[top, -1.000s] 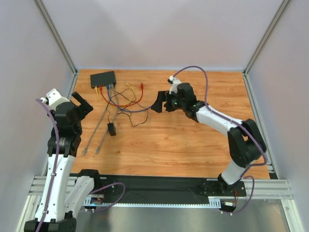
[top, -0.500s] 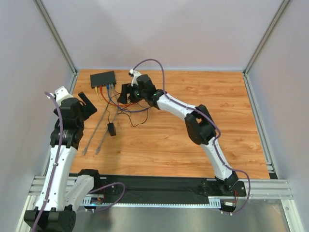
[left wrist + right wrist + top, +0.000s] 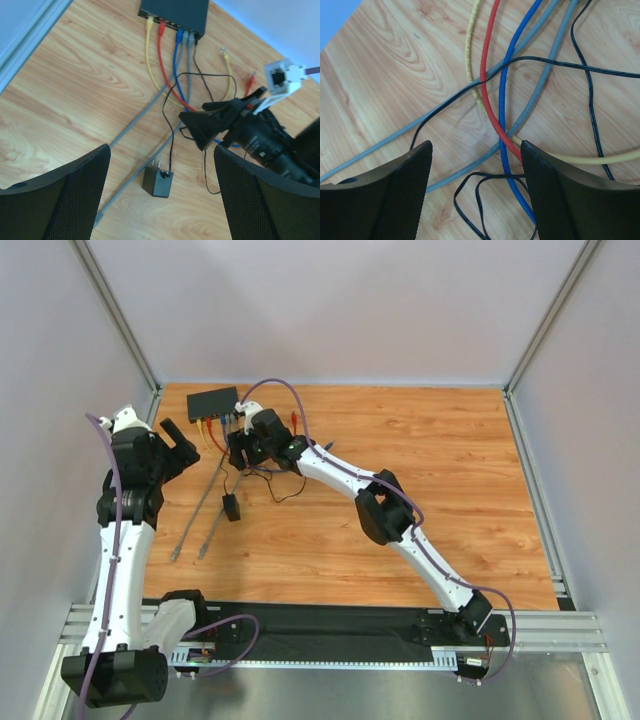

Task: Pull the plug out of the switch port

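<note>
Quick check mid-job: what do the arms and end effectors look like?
The left arm and right arm have white links, black joints and a trailing purple cable. The left end effector and right end effector are black, with broad mesh-textured fingers.

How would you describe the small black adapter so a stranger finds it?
Find the black switch at the far left corner of the table, then look nearer, beside the grey cables. The adapter is the only small black block, with two metal prongs.
</note>
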You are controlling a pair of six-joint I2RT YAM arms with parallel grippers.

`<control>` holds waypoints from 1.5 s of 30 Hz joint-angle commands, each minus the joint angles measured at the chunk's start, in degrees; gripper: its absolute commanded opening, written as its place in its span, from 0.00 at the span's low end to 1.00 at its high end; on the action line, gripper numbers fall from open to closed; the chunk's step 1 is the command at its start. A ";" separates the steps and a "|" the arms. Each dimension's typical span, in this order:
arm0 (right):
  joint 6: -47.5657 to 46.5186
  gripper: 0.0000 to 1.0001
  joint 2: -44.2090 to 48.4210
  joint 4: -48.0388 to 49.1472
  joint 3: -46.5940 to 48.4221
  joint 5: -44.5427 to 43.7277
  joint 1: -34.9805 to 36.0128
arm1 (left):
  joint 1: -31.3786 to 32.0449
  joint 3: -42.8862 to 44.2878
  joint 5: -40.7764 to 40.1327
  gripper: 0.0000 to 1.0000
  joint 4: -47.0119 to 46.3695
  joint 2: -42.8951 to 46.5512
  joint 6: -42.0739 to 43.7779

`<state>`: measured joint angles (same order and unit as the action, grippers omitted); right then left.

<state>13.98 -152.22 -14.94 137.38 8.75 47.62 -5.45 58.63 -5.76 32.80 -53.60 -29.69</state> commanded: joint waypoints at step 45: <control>3.69 0.31 -3.17 -14.15 1.76 -5.59 -0.51 | -1.05 2.98 16.85 0.90 1.46 9.48 -11.61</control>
<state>18.31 -157.25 -25.52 142.61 6.48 46.50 -6.02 61.45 13.65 32.38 -44.29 -39.79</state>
